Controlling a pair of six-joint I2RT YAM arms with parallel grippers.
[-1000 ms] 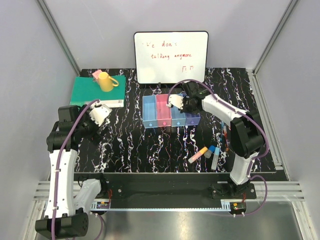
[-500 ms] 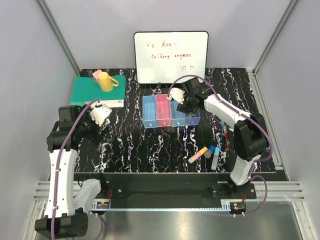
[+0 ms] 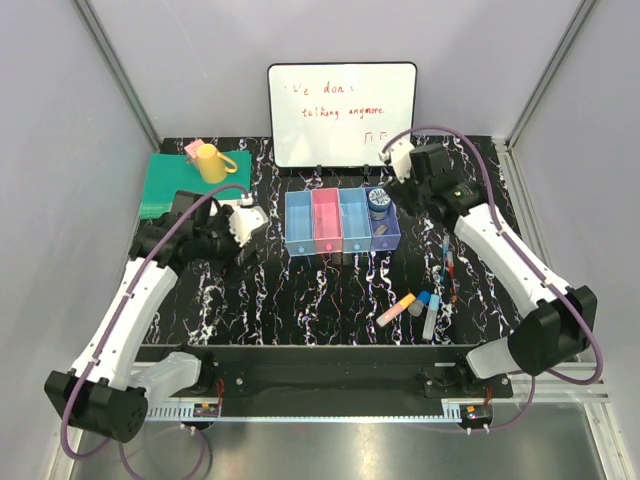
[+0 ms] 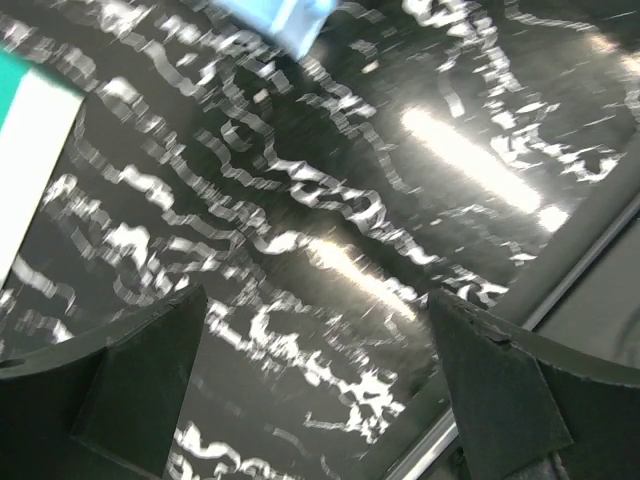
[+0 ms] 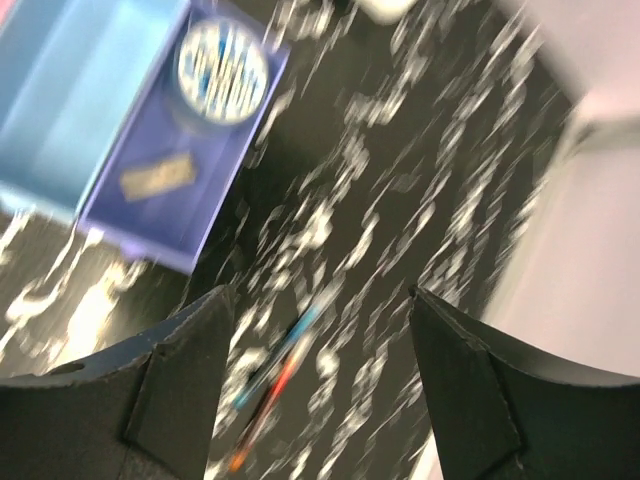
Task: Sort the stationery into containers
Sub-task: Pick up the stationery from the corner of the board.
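The four joined bins (image 3: 298, 225) stand mid-table: blue, pink-red, blue, purple. The blue-white roll (image 3: 379, 203) lies in the purple bin (image 5: 205, 215), with the tan block (image 5: 157, 174) beside it. My right gripper (image 3: 395, 172) is open and empty, raised behind and right of the purple bin; two thin pens (image 5: 280, 365) show between its fingers (image 5: 180, 385), far below. The pens (image 3: 447, 265), an orange-pink marker (image 3: 396, 310) and blue-capped markers (image 3: 428, 312) lie at the front right. My left gripper (image 3: 250, 220) is open and empty above bare table, left of the bins.
A green book (image 3: 170, 185) with a yellow mug (image 3: 211, 163) on it lies at the back left; its edge shows in the left wrist view (image 4: 25, 170). A whiteboard (image 3: 342, 115) stands behind the bins. The table's front edge (image 4: 560, 290) shows in the left wrist view.
My right gripper has lifted off the bins and swung back and right; the roll now shows in the purple bin. My left arm has swung right, from the book towards the bins.
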